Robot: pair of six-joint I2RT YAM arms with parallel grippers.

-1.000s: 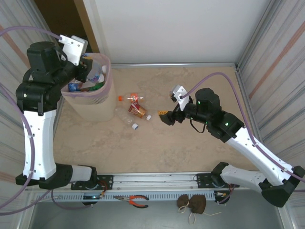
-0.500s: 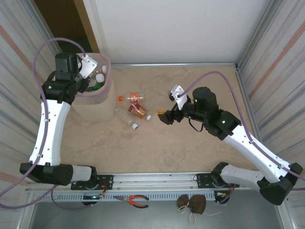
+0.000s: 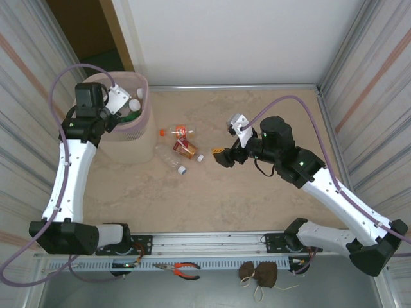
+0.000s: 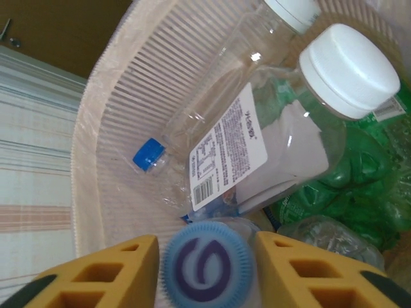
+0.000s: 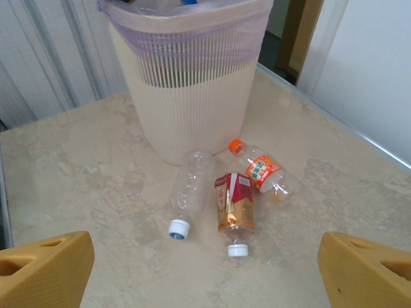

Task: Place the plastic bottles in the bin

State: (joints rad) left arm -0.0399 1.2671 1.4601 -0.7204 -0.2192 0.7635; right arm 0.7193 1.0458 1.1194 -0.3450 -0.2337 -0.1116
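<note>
Left gripper (image 4: 204,242): we see its two yellow fingers (image 4: 122,266) over the mouth of the bin, standing a little apart, with the clear plastic bottle with a blue ribbed cap (image 4: 205,273) between them; the cap all but fills the gap, and we cannot tell whether the fingers press on it or have let it go
Pale pink ribbed plastic bin (image 3: 146,96): upright at the far left of the beige marbled table (image 3: 257,205), beside the left arm
Bottles in the bin: the clear bottle with a wide white cap and a white printed label (image 4: 257,147) lies on top; the clear bottle with a small blue cap (image 4: 149,155) rests against the ribbed wall; crumpled green bottles (image 4: 359,186) lie below
Right gripper (image 5: 202,247): jaws spread wide with nothing between them; we see it above the table, facing the bin, near the three loose bottles and touching none
Bottles on the table: three lie on their sides close to the foot of the bin
Clear bottle with an orange cap and an orange-and-green label (image 5: 263,172): farthest from the right gripper
Bottle with a red-and-brown label and a white cap (image 5: 234,205): in the middle, cap toward the right gripper
Clear unlabelled bottle with a white cap (image 5: 188,192): just beside the labelled one, its base nearest the bin
</note>
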